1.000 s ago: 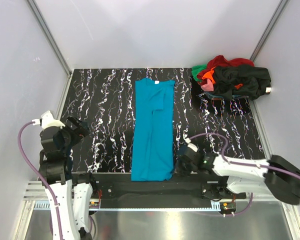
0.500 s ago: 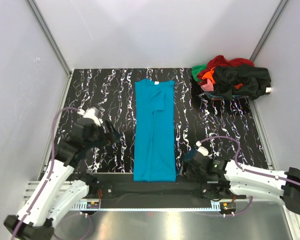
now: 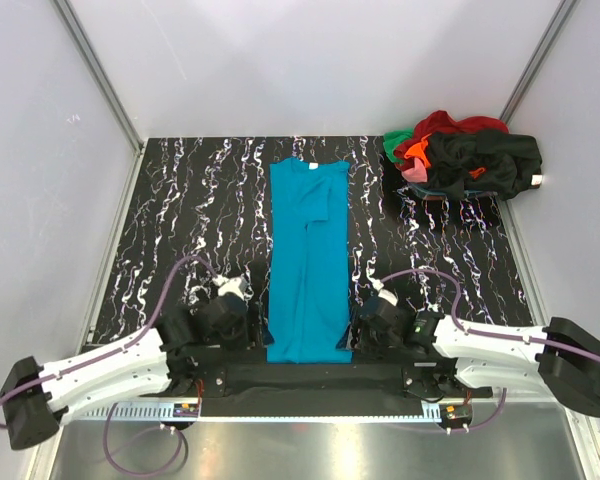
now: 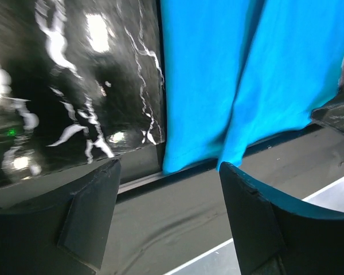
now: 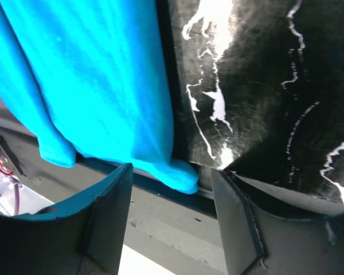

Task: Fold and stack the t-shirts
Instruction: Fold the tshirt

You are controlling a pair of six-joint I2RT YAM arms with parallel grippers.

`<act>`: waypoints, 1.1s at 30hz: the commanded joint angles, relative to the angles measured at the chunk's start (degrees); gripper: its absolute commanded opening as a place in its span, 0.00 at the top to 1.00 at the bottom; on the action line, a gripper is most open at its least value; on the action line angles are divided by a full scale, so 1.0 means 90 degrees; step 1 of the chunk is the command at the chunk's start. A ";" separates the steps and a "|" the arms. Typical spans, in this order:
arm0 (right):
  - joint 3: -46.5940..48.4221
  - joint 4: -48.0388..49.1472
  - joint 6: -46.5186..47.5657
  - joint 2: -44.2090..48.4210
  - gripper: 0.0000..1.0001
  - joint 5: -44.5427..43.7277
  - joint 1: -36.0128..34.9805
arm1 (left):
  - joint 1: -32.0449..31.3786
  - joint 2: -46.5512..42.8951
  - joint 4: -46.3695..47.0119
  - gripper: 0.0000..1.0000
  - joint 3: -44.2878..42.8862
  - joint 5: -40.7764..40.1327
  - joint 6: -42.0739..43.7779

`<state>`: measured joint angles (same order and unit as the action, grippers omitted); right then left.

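A bright teal-blue t-shirt lies folded into a long narrow strip down the middle of the black marbled table, its hem hanging slightly over the near edge. My left gripper is open and empty, low at the hem's left corner; the left wrist view shows the hem just beyond the fingers. My right gripper is open and empty at the hem's right corner; the right wrist view shows that corner just ahead of the jaws. The other t-shirts, black, red, orange, green and pink, lie in a heap at the back right.
White walls enclose the table on three sides. A dark rail and a metal strip run along the near edge below the shirt's hem. Both arms lie low along that near edge.
My left arm has swung down from the left side to the shirt's near left corner. My right gripper has shifted slightly left to the near right corner. The shirt has not moved.
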<state>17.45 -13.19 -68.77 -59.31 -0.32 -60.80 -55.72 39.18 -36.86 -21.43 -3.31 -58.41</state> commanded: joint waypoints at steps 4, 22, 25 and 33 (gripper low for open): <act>-0.0171 0.0626 0.0308 -0.0051 0.39 -0.0414 0.0007 | -0.0556 0.0363 0.2014 0.28 0.0837 -0.0130 -0.0951; -0.0338 0.0811 0.0259 -0.0217 0.67 -0.0492 0.0007 | -0.0996 0.1136 0.3246 0.59 0.1268 -0.0169 -0.1215; -0.0318 0.0802 0.0259 -0.0188 0.79 -0.0463 0.0007 | -0.1015 0.1048 0.3236 0.75 0.1219 -0.0189 -0.1225; 0.0101 -0.0075 0.0190 0.0495 1.00 -0.0550 0.0007 | -0.1025 0.1067 0.1891 1.00 -0.0078 -0.0442 -0.0844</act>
<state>15.05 -10.22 -67.20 -57.98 -0.54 -61.01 -64.71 49.19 -16.16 -14.83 -3.95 -68.36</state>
